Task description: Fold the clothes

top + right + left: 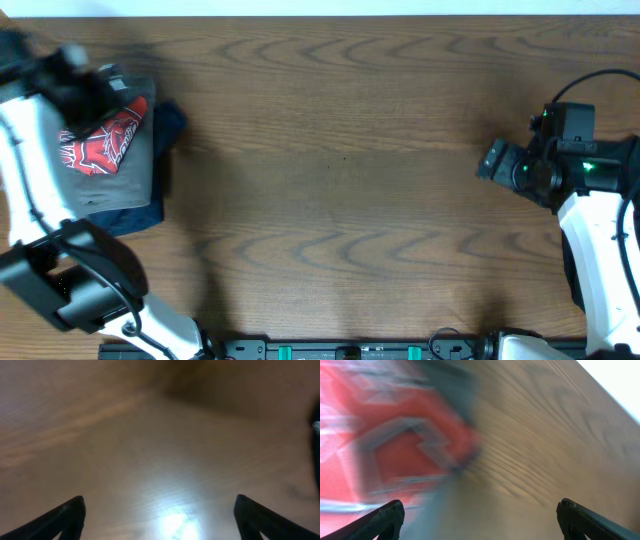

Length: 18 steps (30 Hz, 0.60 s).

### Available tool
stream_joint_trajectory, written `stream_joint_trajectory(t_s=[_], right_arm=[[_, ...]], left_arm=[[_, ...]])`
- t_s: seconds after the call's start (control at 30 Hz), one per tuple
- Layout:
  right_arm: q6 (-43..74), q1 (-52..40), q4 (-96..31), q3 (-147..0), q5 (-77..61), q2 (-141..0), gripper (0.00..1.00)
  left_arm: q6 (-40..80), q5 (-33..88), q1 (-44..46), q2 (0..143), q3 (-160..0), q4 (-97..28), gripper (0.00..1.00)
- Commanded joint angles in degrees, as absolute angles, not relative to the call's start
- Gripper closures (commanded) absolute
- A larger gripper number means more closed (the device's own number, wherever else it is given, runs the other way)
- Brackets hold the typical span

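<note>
Left pincer (pixel 480 522) wide; clothes (pixel 112 175) seemingly near-to-far.

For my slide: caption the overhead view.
Folded clothes stacked at the table's left edge; left gripper open by them, right gripper open at far right.

Two garments in one stack: one grey garment (pixel 108 152) with red print, one dark blue garment (pixel 150 208). Two robot arms (pixel 25 170), two hands: one left hand (pixel 480 512), one right hand (pixel 159 510). One wooden counter (pixel 340 150).

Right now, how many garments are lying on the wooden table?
2: a folded grey cloth shirt with a red printed graphic at the far left, lying on a folded dark navy garment; others may hide underneath.
</note>
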State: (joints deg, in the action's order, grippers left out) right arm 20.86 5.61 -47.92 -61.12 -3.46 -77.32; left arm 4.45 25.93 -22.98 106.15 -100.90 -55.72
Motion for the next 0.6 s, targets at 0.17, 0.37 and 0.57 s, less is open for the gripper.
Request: stream_joint_trajectory(t_s=[0.17, 0.37, 0.57], right_arm=[[20.9, 5.9, -43.3, -61.7, -8.2, -85.0, 0.01], [20.9, 5.9, -55.0, -61.7, -8.2, -86.0, 0.08], [21.8, 5.9, -65.8, -61.7, -7.7, -80.7, 0.08]], left_arm=[[2.0, 14.0, -1.6, 107.5, -100.7, -62.5, 0.02], [2.2, 8.5, 6.0, 107.5, -100.6, -77.9, 0.02], [2.9, 8.5, 6.0, 106.3, -100.6, -89.1, 0.02]])
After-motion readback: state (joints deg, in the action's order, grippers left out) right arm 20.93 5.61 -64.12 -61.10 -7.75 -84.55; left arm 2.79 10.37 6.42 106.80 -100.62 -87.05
